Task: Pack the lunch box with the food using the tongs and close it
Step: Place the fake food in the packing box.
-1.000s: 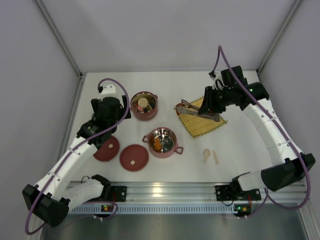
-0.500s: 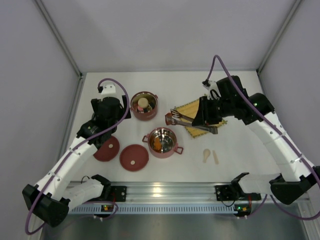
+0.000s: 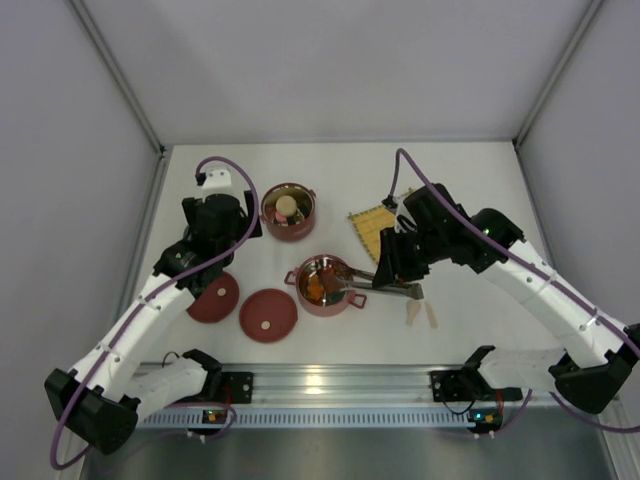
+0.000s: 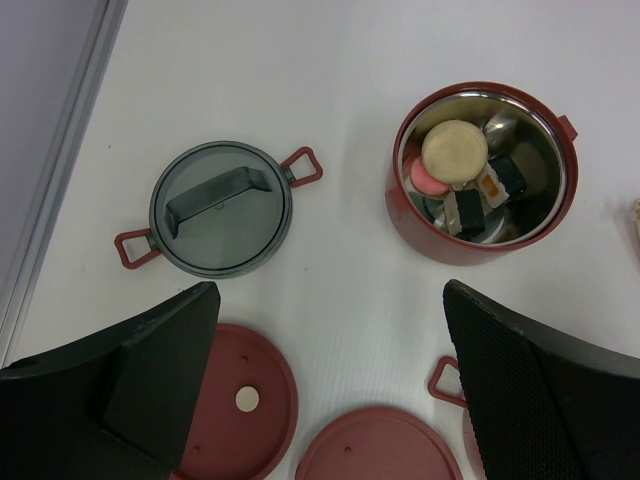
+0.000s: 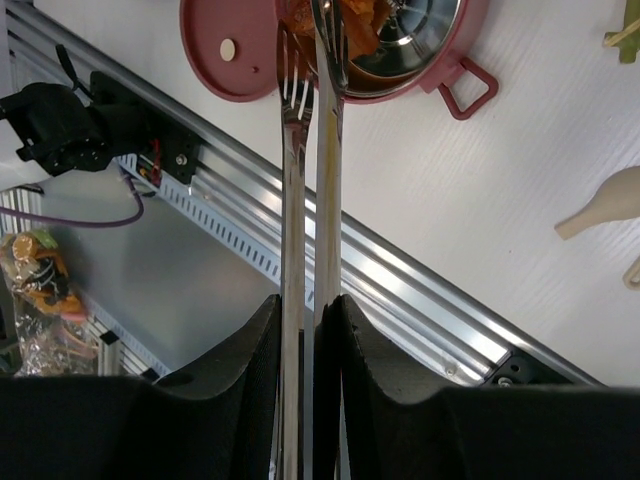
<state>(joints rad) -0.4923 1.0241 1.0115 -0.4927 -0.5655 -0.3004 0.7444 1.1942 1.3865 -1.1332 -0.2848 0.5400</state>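
Two dark-red lunch box bowls stand on the table. The far bowl [image 3: 288, 212] [image 4: 420, 225] holds a cream round [image 4: 453, 150], a pink piece [image 4: 428, 180] and black-and-white rolls [image 4: 465, 212]. In the near bowl [image 3: 346, 296] [image 5: 440, 70] lies orange-brown food [image 5: 360, 30]. My right gripper [image 3: 400, 268] [image 5: 307, 305] is shut on the silver tongs [image 3: 368, 283] [image 5: 310, 190], whose tips reach over the near bowl's food. High above the table behind the two flat dark-red lids [image 3: 268, 315] [image 4: 240, 400] my left gripper [image 3: 215, 225] [image 4: 328, 300] hangs open with nothing in it.
A grey lid with red handles [image 4: 220, 208] lies left of the far bowl. The yellow woven mat [image 3: 372, 225] sits at the back right, partly under my right arm. Two beige sticks [image 3: 420, 312] [image 5: 610, 205] lie right of the near bowl. The metal rail [image 3: 330, 380] runs along the near edge.
My right arm has swung the tongs from over the yellow mat leftward and nearer, bringing their tips over the near bowl. The left arm has not moved.
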